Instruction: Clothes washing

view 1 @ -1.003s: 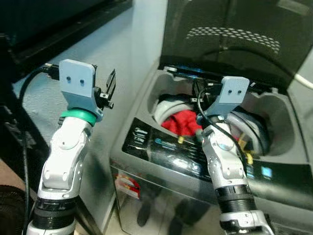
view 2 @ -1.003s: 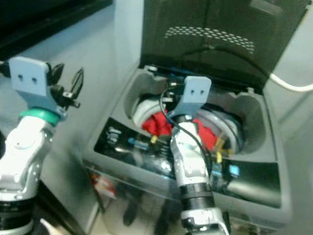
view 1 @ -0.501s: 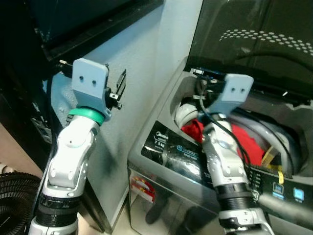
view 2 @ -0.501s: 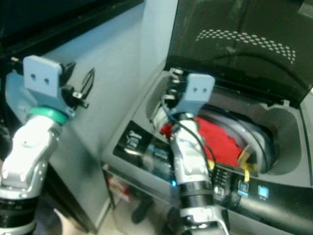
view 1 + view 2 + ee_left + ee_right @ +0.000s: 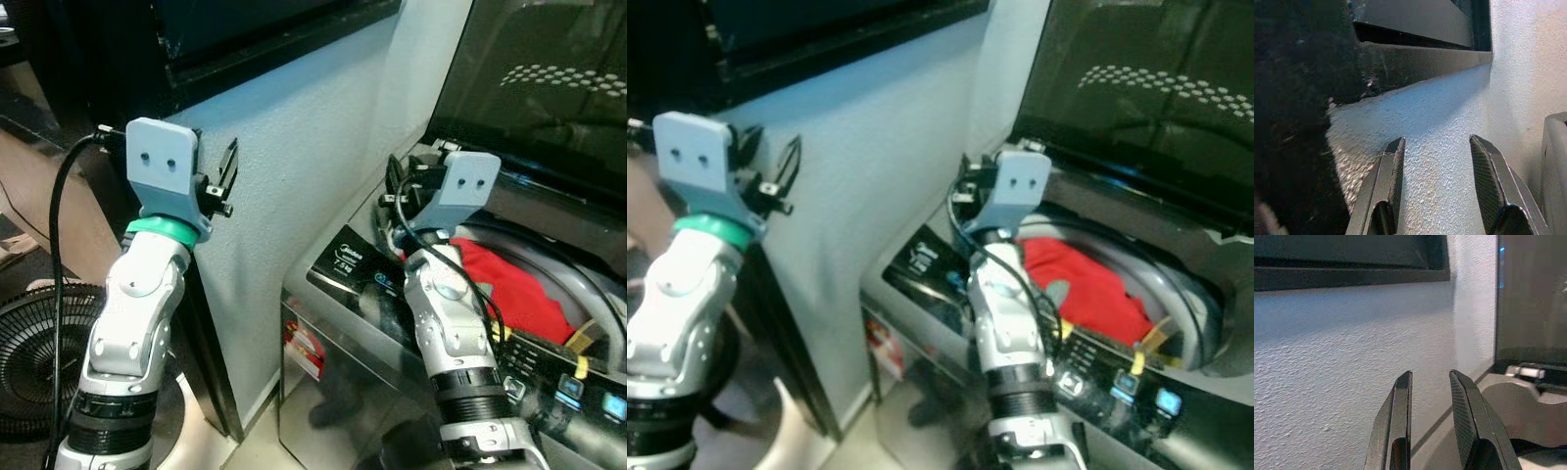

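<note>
— Looking down at the washing machine (image 5: 392, 323) now: it's a top-loader, grey body, glossy black control panel (image 5: 367, 279) along the front edge with small lit blue icons, and the dark lid (image 5: 549, 88) standing upright at the back.

— And the clothes?

— Red garment (image 5: 509, 289), crumpled and bunched, lying inside the round drum (image 5: 1176, 284), with something yellow (image 5: 583, 338) poking over the front rim beside it.

— Where's the right gripper (image 5: 1430, 411)?

— Raised above the machine's near left corner, pointing at the textured pale wall (image 5: 313, 147). Its two black fingers (image 5: 1400, 421) stand a narrow gap apart, nothing between them.

— Left side?

— The left gripper (image 5: 1440, 181) is up at about the same height, well apart from the machine, facing that same wall under a dark frame (image 5: 1415, 44). Its fingers (image 5: 1388, 181) are spread wider, and they carry nothing either.

— Anything on the floor?

— A black fan grille (image 5: 39, 352) sits low on the robot's left, behind the left arm, with a black cable (image 5: 54, 245) looping up to the wrist. A red and white sticker (image 5: 302, 348) marks the machine's shiny front.
</note>
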`<state>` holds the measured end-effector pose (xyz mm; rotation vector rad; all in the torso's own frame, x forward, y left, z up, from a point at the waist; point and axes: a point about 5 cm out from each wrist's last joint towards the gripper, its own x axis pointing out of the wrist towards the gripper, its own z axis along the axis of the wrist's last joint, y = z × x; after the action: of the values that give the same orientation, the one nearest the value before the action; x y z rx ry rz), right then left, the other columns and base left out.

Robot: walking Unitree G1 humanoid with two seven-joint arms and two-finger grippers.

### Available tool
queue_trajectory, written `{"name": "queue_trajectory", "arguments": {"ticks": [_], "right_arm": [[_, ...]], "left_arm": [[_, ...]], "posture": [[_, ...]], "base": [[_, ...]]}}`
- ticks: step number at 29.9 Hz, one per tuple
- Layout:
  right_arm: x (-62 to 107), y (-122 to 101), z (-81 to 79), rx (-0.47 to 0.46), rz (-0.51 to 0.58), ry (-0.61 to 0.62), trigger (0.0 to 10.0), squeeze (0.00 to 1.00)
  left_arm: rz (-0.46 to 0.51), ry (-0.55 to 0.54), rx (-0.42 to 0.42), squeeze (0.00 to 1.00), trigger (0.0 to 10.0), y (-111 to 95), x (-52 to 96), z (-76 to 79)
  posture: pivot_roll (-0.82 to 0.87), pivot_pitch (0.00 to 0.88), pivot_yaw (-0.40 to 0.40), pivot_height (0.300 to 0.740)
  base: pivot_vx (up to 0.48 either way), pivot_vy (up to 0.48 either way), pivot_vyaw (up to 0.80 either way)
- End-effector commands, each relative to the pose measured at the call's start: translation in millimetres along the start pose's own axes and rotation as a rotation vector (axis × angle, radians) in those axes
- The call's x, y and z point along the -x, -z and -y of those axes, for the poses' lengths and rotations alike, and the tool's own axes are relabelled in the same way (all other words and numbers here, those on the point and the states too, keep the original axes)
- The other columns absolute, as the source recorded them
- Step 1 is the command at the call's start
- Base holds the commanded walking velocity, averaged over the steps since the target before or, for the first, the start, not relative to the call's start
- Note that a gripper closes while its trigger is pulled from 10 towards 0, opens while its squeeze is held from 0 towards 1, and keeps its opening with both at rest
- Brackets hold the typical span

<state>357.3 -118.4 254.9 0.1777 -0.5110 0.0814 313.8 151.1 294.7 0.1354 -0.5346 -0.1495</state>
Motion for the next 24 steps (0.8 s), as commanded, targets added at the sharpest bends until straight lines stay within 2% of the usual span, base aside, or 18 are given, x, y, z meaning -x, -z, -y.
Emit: {"name": "queue_trajectory", "arguments": {"ticks": [1,4,16,17,20,24], "right_arm": [[0.9,2.6,-1.7,-0.005,-0.009,-0.003,10.0,0.00],[1.2,3.0,-4.1,-0.003,-0.011,-0.015,10.0,0.00],[1.7,2.8,-6.3,0.013,-0.006,-0.032,10.0,0.00],[1.5,2.9,-6.9,0.048,-0.007,-0.044,10.0,0.00],[2.0,3.4,-7.9,0.063,-0.007,-0.053,10.0,0.00],[3.1,4.1,-9.5,0.077,-0.006,-0.067,10.0,0.00]], "left_arm": [[-0.019,-0.005,0.003,0.00,10.0,5.1,1.9,-1.2],[-0.018,-0.003,0.006,0.00,10.0,5.2,2.5,-1.0],[-0.015,-0.005,0.006,0.00,10.0,4.7,2.9,-1.5],[-0.014,-0.005,0.007,0.00,10.0,4.6,2.8,-1.6],[-0.014,-0.006,0.006,0.00,10.0,4.5,2.6,-1.6],[-0.013,-0.009,0.006,0.00,10.0,4.4,2.2,-1.7]], "posture": [[0.14,0.059,-0.001,0.740],[0.14,0.057,-0.001,0.740],[0.14,0.055,-0.001,0.740],[0.14,0.056,0.000,0.740],[0.14,0.058,0.001,0.740],[0.14,0.060,0.000,0.740]], "base": [[0.000,0.000,0.00],[-0.100,0.000,0.00],[-0.373,0.000,0.00],[-0.334,0.000,0.78],[-0.321,0.000,0.79],[0.000,0.000,0.79]]}}
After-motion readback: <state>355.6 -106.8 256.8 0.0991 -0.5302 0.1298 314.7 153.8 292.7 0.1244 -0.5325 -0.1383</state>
